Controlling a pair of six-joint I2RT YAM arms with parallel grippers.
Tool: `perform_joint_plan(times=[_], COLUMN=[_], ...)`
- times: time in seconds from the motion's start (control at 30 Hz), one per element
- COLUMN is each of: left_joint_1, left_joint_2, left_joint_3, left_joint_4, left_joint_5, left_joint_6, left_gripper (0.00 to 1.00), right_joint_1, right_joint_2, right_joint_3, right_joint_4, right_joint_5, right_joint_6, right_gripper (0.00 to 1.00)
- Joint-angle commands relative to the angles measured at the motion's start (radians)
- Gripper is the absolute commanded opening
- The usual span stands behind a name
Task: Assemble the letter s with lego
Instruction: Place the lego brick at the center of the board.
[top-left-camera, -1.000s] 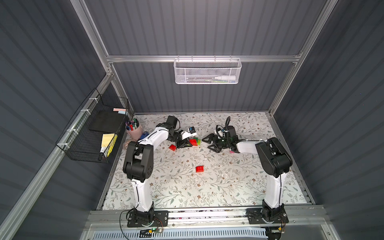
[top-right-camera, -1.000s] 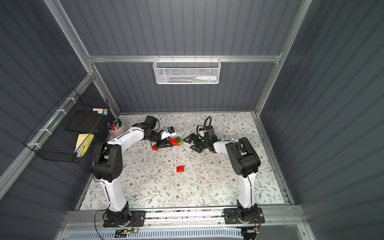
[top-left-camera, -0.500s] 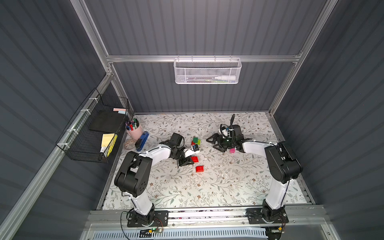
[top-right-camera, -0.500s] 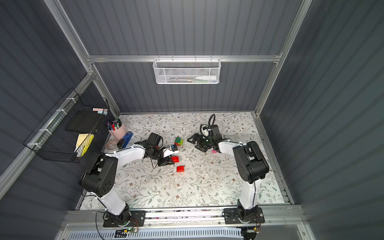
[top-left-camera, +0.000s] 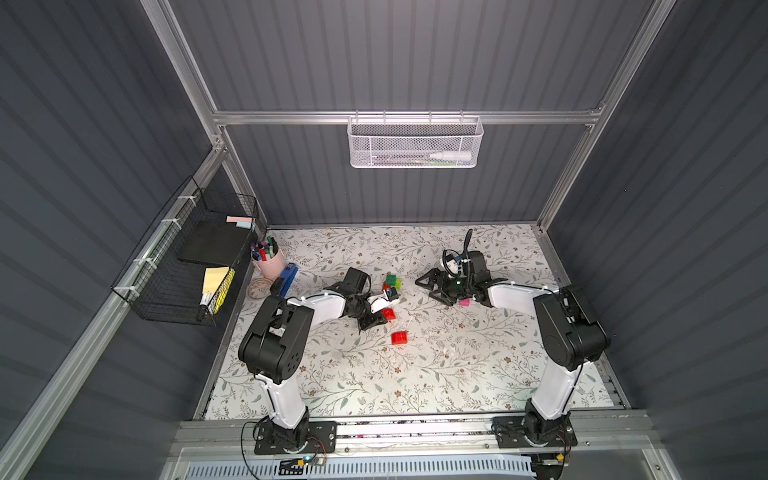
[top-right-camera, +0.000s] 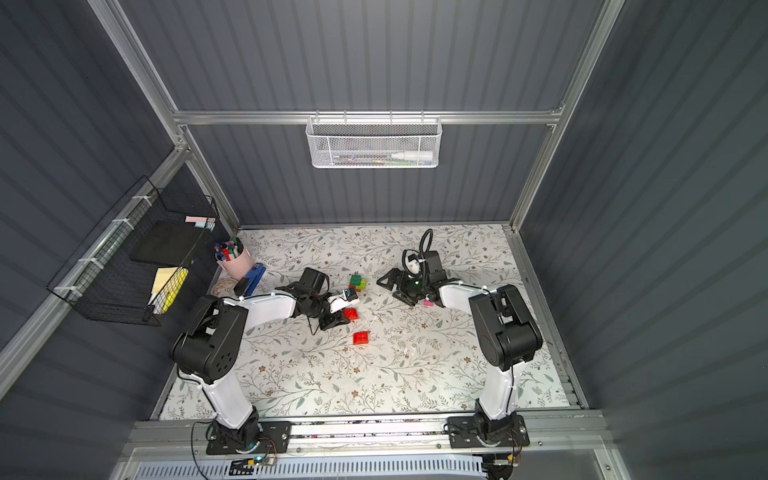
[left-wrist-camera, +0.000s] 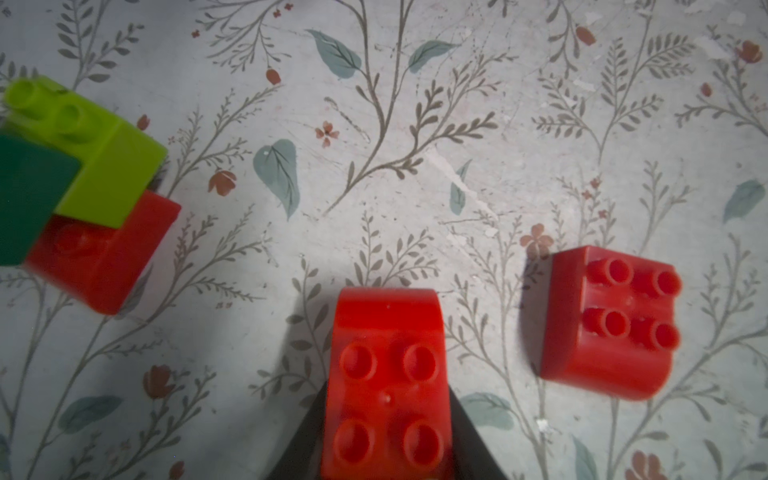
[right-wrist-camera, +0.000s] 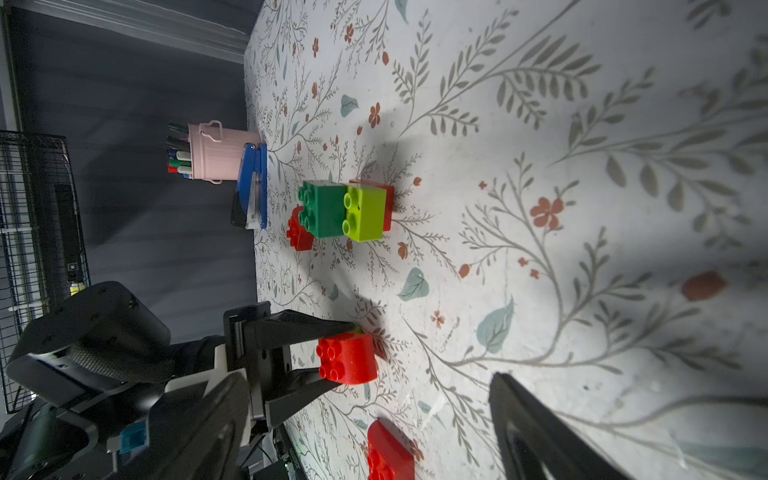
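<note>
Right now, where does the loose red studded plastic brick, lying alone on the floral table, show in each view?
Top view: loose red brick mid-picture, below and right of the held red brick.
Top view: the brick, same spot.
Left wrist: the brick beside the held brick, not touching.
Right wrist: the brick partly cut off, below the held brick.
Shared landmark: the green, lime and red brick stack.

At least three red studded plastic bricks (left-wrist-camera: 386, 386) (left-wrist-camera: 606, 320) (left-wrist-camera: 104, 253); whether there is a fourth, cannot tell. One lime green studded brick (left-wrist-camera: 112, 174), one dark green studded brick (right-wrist-camera: 328, 212), one small pink brick (top-left-camera: 464, 302). One pink metal pen pot (top-left-camera: 269, 264), one blue stapler (top-left-camera: 289, 276), one black wire basket (top-left-camera: 166, 299), one white mesh basket (top-left-camera: 415, 141).
</note>
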Motion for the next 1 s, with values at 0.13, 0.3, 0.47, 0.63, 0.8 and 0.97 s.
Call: perform_joint_plan(times=[0.13,0.3,0.47,0.63,0.8,0.97], left_joint_1=[-0.005,-0.005,-0.006,-0.019,-0.042,-0.074], left_joint_2=[0.03,0.019,-0.001,0.019,0.063,0.115], left_joint_3=[0.046,0.077,0.118,0.194,0.283,0.386], left_joint_4=[-0.074,-0.142,-0.204,-0.306,-0.409,-0.497], left_joint_5=[-0.021,-0.03,-0.035,-0.09,-0.158,-0.231], left_joint_6=[-0.017,-0.007,0.002,0.013,-0.007,-0.041], left_gripper=[0.48,0.56,0.63,0.69,0.7,0.7], right_joint_1=[-0.008,-0.012,-0.014,-0.02,-0.027,-0.037], right_joint_2=[0.0,-0.003,-0.006,-0.011,-0.014,-0.015], right_joint_3=[-0.011,-0.019,-0.025,-0.033,-0.041,-0.047], right_joint_4=[0.009,0.014,0.017,0.022,0.024,0.027], right_joint_5=[-0.008,-0.013,-0.017,-0.019,-0.025,-0.03], right_joint_6=[-0.004,-0.005,-0.009,-0.009,-0.013,-0.015], right_gripper=[0.92,0.93,0.92,0.93,0.92,0.92])
